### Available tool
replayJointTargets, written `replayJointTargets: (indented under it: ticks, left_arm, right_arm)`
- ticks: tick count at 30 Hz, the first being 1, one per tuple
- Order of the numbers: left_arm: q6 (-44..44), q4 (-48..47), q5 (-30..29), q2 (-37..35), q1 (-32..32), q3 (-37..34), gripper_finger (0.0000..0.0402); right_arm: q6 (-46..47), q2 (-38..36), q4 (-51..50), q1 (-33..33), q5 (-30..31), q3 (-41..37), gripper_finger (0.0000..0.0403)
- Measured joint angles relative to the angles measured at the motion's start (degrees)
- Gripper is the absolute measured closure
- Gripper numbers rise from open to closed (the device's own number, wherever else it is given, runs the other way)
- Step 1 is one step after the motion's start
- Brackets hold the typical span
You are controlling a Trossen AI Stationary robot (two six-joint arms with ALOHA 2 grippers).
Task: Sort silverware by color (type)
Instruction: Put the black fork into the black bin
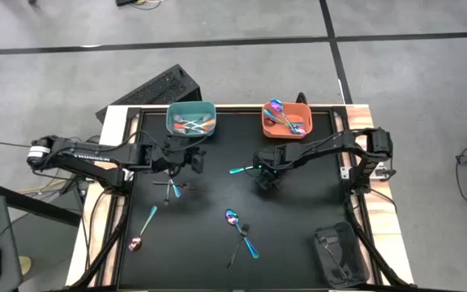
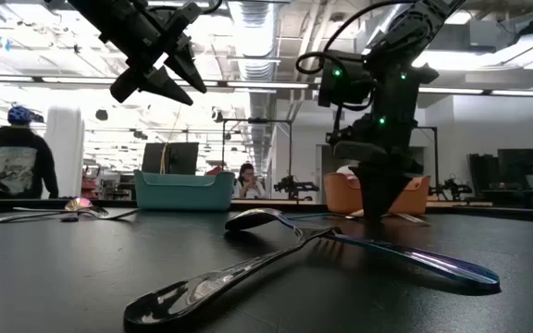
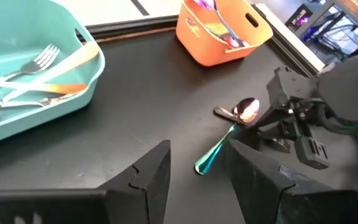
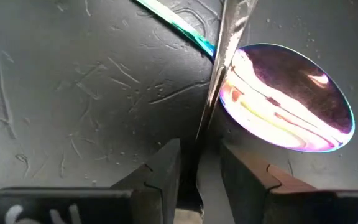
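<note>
My right gripper (image 4: pixel 201 146) points down at mid-table, to the near side of the orange bin (image 1: pixel 286 119). Its fingers are open a little. They stand on either side of a thin shiny utensil shaft (image 4: pixel 219 68) that crosses the neck of a teal-handled spoon (image 1: pixel 240 169). The spoon's purple-pink bowl (image 4: pixel 284 112) lies on the mat. My left gripper (image 3: pixel 197 171) is open and holds nothing. It hangs raised (image 2: pixel 160 79) just to the near side of the teal bin (image 1: pixel 191 119), which holds forks (image 3: pixel 36 68). Spoons lie in the orange bin (image 3: pixel 219 31).
More silverware lies on the black mat: a small cluster (image 1: pixel 173 191) under the left arm, a teal-handled spoon (image 1: pixel 143 229) near the left edge, and a crossed spoon and dark utensil (image 1: pixel 242 234) near the front. A black object (image 1: pixel 339 255) sits at the near right corner.
</note>
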Motion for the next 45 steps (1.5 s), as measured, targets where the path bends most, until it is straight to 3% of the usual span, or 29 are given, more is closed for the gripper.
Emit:
replayJointTargets:
  ticks: [4,9,13,18,24,29,36,42,45]
  left_arm:
    - [-0.01,-0.03,0.1,0.0,-0.09,0.0,0.0258]
    - [0.57,-0.05,0.07,0.0,-0.09,0.0,0.0258]
    - [1.08,-0.06,-1.11,0.01,-0.09,0.0,0.0258]
    - [2.9,-0.1,-4.72,0.0,-0.01,0.0,0.0258]
    - [4.84,-0.37,-12.18,0.0,0.0,0.0,0.0258]
    - [5.98,-0.38,-13.43,0.0,0.0,0.0,0.0258]
    - [5.95,-0.3,-14.28,0.0,-0.21,0.0,0.0258]
    - [5.98,0.01,-18.62,0.0,1.94,0.0,0.0258]
    - [5.98,0.4,-18.38,0.0,3.68,0.0,0.0258]
  right_arm:
    - [-0.08,0.12,-0.08,0.24,-0.28,-0.02,0.0285]
    - [-1.93,-1.91,-0.34,-0.01,-1.28,-0.26,0.0339]
    - [-2.99,-4.87,-1.6,-0.08,-6.47,-0.42,0.0389]
    - [-1.5,-12.7,-7.76,0.77,-7.23,-0.31,0.0393]
    - [4.93,-23.3,-18.23,6.54,-6.57,-0.35,0.0398]
    - [17.06,-31.39,-28.71,17.63,-4.91,-0.35,0.0398]
    - [41.59,-38.88,-34.4,42.29,1.74,-0.31,0.0398]
    - [63.01,-37.24,-31.96,62.44,8.11,-0.28,0.0391]
    - [69.44,-34.04,-27.88,70.22,8.83,-0.28,0.0391]
